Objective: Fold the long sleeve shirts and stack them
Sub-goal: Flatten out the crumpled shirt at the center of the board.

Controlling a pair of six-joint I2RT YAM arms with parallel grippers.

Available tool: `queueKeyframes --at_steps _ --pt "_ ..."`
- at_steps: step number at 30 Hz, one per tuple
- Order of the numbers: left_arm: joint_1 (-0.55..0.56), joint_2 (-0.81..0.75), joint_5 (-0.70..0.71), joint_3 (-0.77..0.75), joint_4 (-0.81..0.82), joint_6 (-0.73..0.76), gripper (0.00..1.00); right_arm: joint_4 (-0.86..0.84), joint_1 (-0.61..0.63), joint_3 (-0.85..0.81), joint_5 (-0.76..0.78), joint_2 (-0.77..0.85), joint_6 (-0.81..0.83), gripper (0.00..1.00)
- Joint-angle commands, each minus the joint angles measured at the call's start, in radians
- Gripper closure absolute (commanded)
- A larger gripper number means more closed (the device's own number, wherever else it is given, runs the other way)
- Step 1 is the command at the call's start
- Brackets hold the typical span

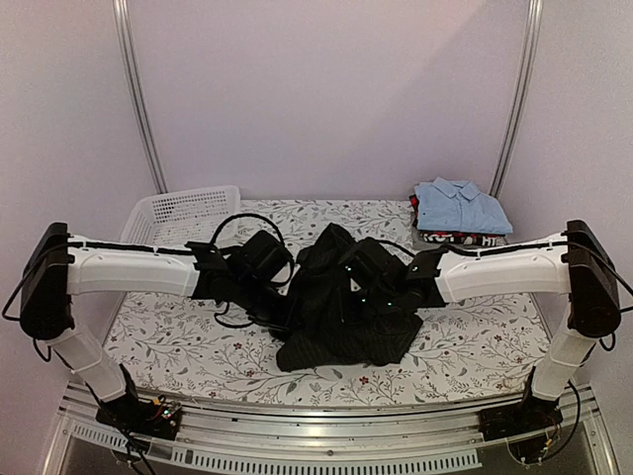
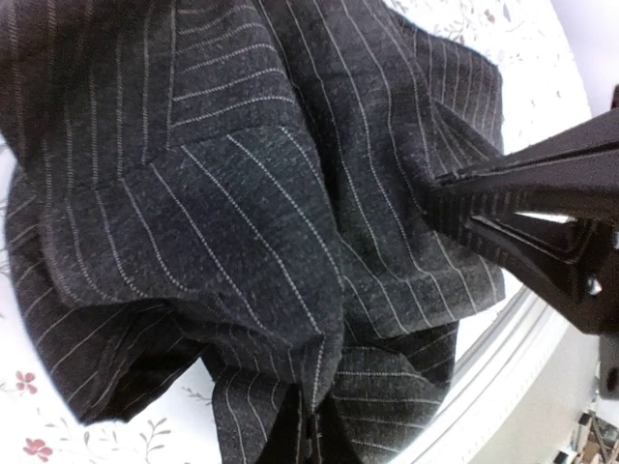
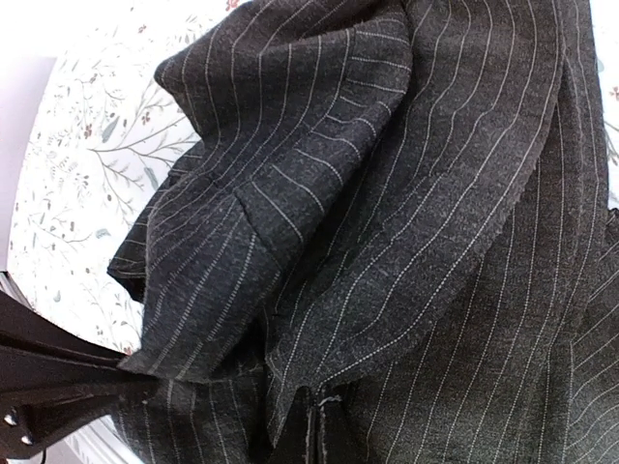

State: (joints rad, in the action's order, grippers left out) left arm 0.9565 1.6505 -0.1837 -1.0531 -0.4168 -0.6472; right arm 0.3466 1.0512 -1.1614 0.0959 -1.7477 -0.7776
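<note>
Although the black pinstriped shirt (image 1: 336,332) lies in a crumpled heap at the middle of the table (image 1: 475,346), both arms have hold of it. The left gripper (image 2: 433,193) is pinched shut on a fold at the heap's left side, and the right gripper (image 3: 135,372) is clamped on an edge at its right. The two grips sit close together, with cloth bunched between them and spilling toward the near edge, so its long axis cannot be told. Spreading it probably calls for drawing the grips apart sideways. The folded light blue shirt (image 1: 457,201) rests on a pile at the far right corner, nearer the right arm.
</note>
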Motion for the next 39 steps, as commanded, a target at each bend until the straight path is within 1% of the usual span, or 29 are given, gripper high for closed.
queueKeyframes --at_steps 1,6,11,14,17,18,21,23,25,28,30,32,34,36,39 --pt "-0.061 -0.113 0.033 0.025 -0.06 0.04 1.0 0.072 -0.029 -0.034 0.058 0.052 0.025 1.0" --pt "-0.174 -0.214 0.041 0.031 -0.132 0.087 1.0 0.144 -0.111 -0.016 0.112 0.165 0.064 1.0" --pt "-0.342 -0.267 0.036 0.001 -0.183 0.167 1.0 0.194 -0.282 0.032 0.131 0.26 0.144 1.0" --pt "-0.461 -0.248 0.031 -0.044 -0.203 0.217 1.0 0.234 -0.401 0.026 0.18 0.278 0.206 1.0" --pt "-0.57 -0.193 0.035 -0.109 -0.221 0.255 1.0 0.248 -0.515 0.017 0.215 0.268 0.274 1.0" --pt "-0.603 -0.17 0.038 -0.133 -0.223 0.263 1.0 0.247 -0.561 0.013 0.225 0.264 0.298 1.0" --pt "-0.678 -0.107 0.035 -0.187 -0.228 0.28 1.0 0.249 -0.647 -0.017 0.261 0.235 0.341 1.0" --pt "-0.7 -0.071 0.011 -0.204 -0.231 0.305 1.0 0.249 -0.697 -0.033 0.272 0.208 0.37 1.0" --pt "-0.707 -0.043 0.026 -0.213 -0.237 0.32 1.0 0.249 -0.737 -0.043 0.283 0.186 0.389 1.0" --pt "-0.717 0.002 0.031 -0.232 -0.251 0.337 0.99 0.247 -0.768 -0.059 0.271 0.152 0.403 1.0" --pt "-0.718 0.007 0.041 -0.243 -0.254 0.34 1.0 0.245 -0.768 -0.072 0.276 0.125 0.409 1.0" --pt "-0.721 0.0 0.082 -0.259 -0.254 0.348 1.0 0.245 -0.781 -0.08 0.305 0.106 0.416 1.0" --pt "-0.734 -0.007 0.12 -0.294 -0.272 0.354 1.0 0.251 -0.828 -0.088 0.293 0.09 0.422 1.0" --pt "-0.742 -0.007 0.12 -0.335 -0.282 0.365 1.0 0.252 -0.865 -0.095 0.301 0.091 0.43 1.0" --pt "-0.742 0.036 0.07 -0.406 -0.301 0.384 0.95 0.254 -0.896 -0.126 0.305 0.087 0.449 1.0"
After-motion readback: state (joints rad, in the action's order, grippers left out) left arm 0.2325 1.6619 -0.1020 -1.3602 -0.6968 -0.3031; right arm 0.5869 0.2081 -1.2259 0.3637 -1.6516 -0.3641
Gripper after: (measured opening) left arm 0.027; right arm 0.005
